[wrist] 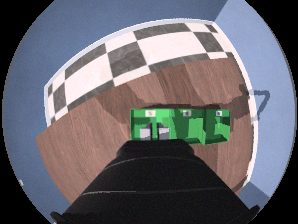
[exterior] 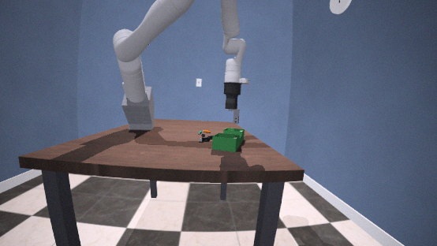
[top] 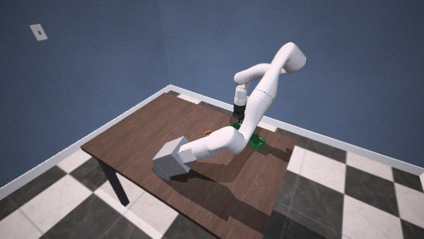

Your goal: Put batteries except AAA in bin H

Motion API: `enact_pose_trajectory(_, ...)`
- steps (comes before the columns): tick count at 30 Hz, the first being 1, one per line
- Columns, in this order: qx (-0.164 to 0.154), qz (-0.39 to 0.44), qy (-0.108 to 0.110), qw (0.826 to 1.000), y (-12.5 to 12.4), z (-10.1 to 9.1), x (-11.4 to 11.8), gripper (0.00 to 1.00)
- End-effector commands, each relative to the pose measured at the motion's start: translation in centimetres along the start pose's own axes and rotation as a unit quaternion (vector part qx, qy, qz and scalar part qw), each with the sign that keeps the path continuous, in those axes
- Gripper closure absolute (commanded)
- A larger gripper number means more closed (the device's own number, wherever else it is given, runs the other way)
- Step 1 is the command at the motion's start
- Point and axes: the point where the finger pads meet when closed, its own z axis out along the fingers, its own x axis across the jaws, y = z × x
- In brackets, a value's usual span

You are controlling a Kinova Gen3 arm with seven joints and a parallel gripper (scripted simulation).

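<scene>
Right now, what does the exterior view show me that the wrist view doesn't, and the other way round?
Only the exterior view shows the gripper hanging high above the table, touching neither it nor the bins. It also shows small things, one of them orange, lying beside the bins.

Only the wrist view shows white labels on the bins, too blurred to read. It also shows two grey fingertips standing close together. I cannot tell whether they hold anything.

Both views show the green bins standing on the brown table.
</scene>
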Motion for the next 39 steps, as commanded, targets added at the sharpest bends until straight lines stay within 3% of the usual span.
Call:
enact_pose_trajectory(1, 0.001, 0.003, 0.0, 1.0, -0.1, 0.7, -0.1, 0.69)
enact_pose_trajectory(21, 0.001, 0.002, 0.0, 1.0, 0.0, 5.5, -0.1, 0.69)
enact_pose_trajectory(39, 0.0, 0.003, 0.001, 1.0, 0.1, 6.0, 0.0, 0.69)
